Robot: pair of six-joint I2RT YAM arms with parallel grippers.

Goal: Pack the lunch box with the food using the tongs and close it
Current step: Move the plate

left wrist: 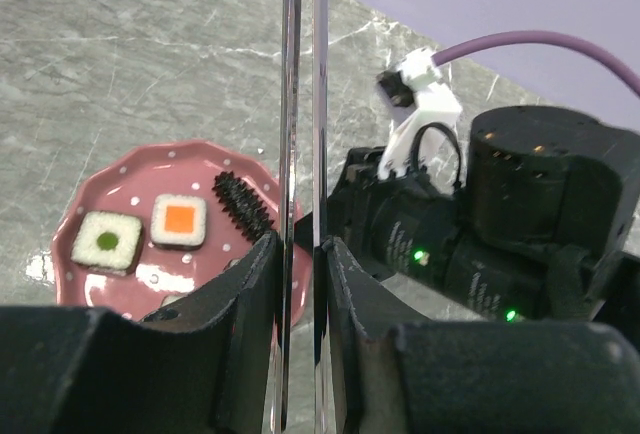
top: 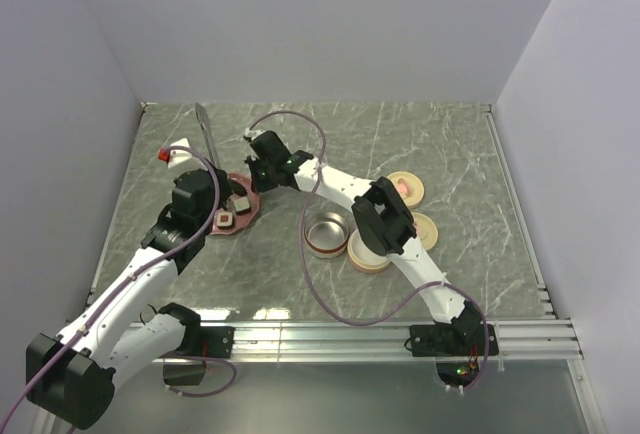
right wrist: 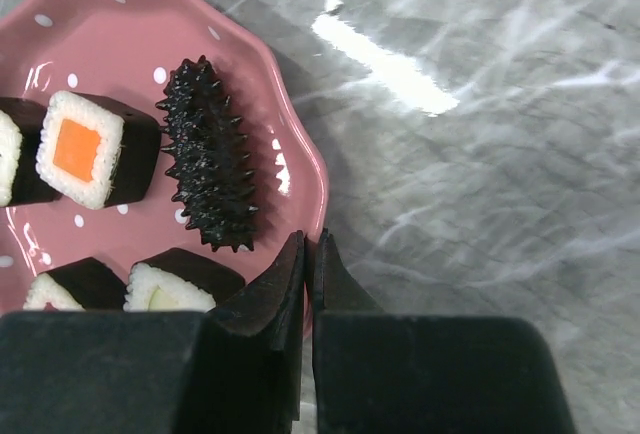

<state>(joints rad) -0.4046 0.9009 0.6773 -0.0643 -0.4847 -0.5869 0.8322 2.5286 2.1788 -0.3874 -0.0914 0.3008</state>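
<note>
L claw [left wrist: 300,249] clamped on tongs [left wrist: 290,104], tong arms running up past its fingers, R claw [right wrist: 308,254] pinched shut on pink plate [right wrist: 150,4] rim, sushi pcs [right wrist: 85,149] + spiky black pc [right wrist: 210,169] on plate just left of R tips

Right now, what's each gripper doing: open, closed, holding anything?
Left gripper: closed on the tongs.
Right gripper: closed on the pink plate's rim.
</note>
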